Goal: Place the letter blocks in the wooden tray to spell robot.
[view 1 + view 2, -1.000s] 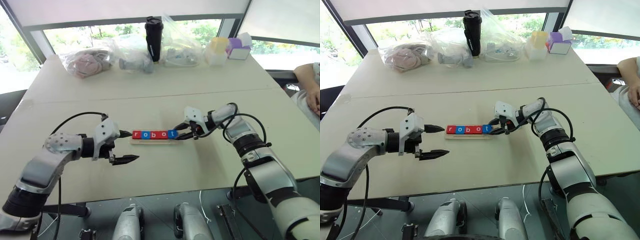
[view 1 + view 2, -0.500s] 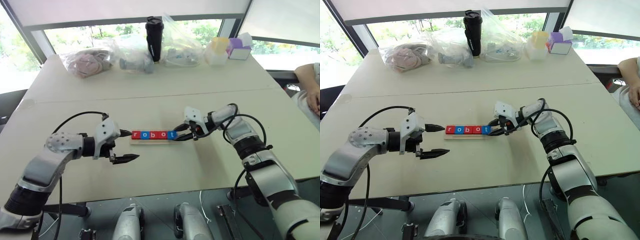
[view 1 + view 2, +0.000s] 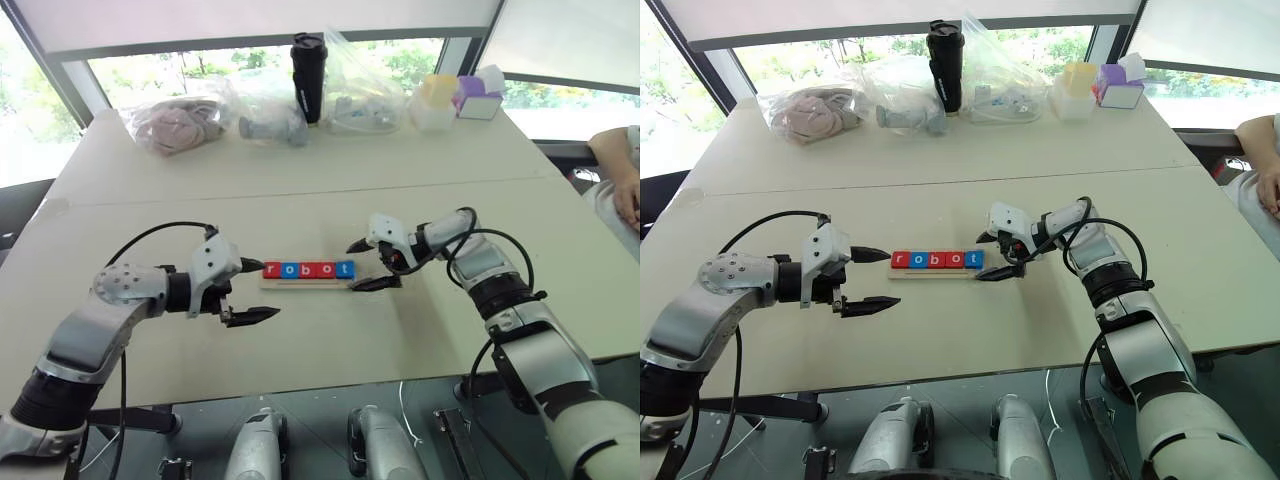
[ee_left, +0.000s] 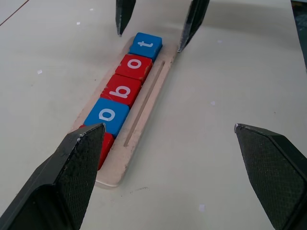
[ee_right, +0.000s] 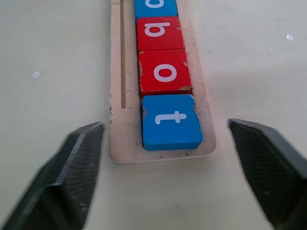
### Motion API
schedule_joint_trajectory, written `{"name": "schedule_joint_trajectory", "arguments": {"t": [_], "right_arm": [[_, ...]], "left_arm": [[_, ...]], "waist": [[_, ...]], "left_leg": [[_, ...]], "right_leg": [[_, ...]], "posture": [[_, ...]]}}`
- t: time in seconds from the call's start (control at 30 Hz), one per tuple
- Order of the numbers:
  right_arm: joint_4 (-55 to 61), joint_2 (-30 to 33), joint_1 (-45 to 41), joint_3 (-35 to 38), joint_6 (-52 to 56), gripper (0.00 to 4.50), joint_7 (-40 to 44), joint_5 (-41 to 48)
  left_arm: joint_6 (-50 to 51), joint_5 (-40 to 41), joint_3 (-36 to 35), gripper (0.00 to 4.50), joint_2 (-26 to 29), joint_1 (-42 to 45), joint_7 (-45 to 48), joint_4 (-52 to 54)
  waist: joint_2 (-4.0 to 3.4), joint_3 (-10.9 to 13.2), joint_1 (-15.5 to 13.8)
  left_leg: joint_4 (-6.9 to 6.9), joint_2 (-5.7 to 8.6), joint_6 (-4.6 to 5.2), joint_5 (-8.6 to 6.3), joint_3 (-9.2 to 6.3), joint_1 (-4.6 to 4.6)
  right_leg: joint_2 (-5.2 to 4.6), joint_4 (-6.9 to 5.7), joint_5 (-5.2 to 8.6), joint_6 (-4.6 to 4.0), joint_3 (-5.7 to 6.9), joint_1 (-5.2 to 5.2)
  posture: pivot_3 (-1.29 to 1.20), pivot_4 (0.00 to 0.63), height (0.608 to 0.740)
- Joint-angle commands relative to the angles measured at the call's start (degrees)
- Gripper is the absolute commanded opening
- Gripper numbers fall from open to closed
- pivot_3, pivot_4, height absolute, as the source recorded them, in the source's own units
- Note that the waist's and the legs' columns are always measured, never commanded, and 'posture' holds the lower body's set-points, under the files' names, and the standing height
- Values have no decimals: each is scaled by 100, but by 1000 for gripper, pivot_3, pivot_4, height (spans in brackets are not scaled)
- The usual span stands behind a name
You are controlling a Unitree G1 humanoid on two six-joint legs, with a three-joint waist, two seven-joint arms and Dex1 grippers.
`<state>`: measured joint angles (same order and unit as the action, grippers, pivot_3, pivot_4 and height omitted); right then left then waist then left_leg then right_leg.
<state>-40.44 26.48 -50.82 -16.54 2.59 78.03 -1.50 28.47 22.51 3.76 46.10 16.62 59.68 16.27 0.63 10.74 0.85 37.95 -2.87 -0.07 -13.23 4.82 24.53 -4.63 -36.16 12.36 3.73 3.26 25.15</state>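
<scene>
Five letter blocks (image 3: pixel 308 269) lie in a row in the wooden tray (image 4: pixel 146 112) and read r, o, b, o, t. The blue t block (image 5: pixel 171 122) sits at the tray's right end, beside a red o (image 5: pixel 164 73). My right gripper (image 3: pixel 353 267) stands open around that end, one finger on each side of the t block and touching nothing. At the tray's left end my left gripper (image 3: pixel 266 290) is open too and holds nothing. One of its fingers (image 4: pixel 72 177) hides part of the red r block.
Along the table's far side stand plastic bags (image 3: pixel 175 125), a black bottle (image 3: pixel 308 75) and coloured boxes (image 3: pixel 455 98). A person's arm (image 3: pixel 620 170) rests at the right edge. Bare tabletop (image 3: pixel 330 330) lies between the tray and the front edge.
My right gripper's fingers, close together at the t block before, have spread apart. The blocks, the tray and the left arm have barely moved.
</scene>
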Motion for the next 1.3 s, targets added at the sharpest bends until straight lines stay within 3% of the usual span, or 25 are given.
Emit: {"name": "schedule_joint_trajectory", "arguments": {"t": [0.03, 0.5, 1.1, 1.3], "right_arm": [[141, 5, -100, 118, -1, 4455, -9, 92], [324, 369, 97, 380, -95, 4455, -504, 48], [-316, -53, -169, 329, -543, 4455, -1008, -71], [190, 571, 112, 351, -739, 4455, -960, -279]], "left_arm": [[-18, -16, -29, 4500, 20, 56, 2, 98], [-20, -44, -16, 4500, 4, 69, 32, 68], [-16, -63, -40, 4500, 30, 59, 43, 84], [131, 243, -451, 4500, -32, -75, -131, 164]], "waist": [[0, 0, 2], [0, 0, -2], [0, 0, 12], [-1, 1, -26]], "left_leg": [[0, 0, 0, 0, 0, 0], [0, 0, 0, 0, 0, 0], [0, 0, 0, 0, 1, 0], [0, 1, 0, 0, 0, 1]], "right_leg": [[0, 0, 0, 0, 0, 0], [-1, 1, 0, 0, 0, 0], [0, -1, 0, 0, 0, 1], [-2, 1, 0, 0, 0, 0]], "posture": [[0, 150, 740], [0, 150, 740], [0, 150, 740], [0, 150, 740]]}}
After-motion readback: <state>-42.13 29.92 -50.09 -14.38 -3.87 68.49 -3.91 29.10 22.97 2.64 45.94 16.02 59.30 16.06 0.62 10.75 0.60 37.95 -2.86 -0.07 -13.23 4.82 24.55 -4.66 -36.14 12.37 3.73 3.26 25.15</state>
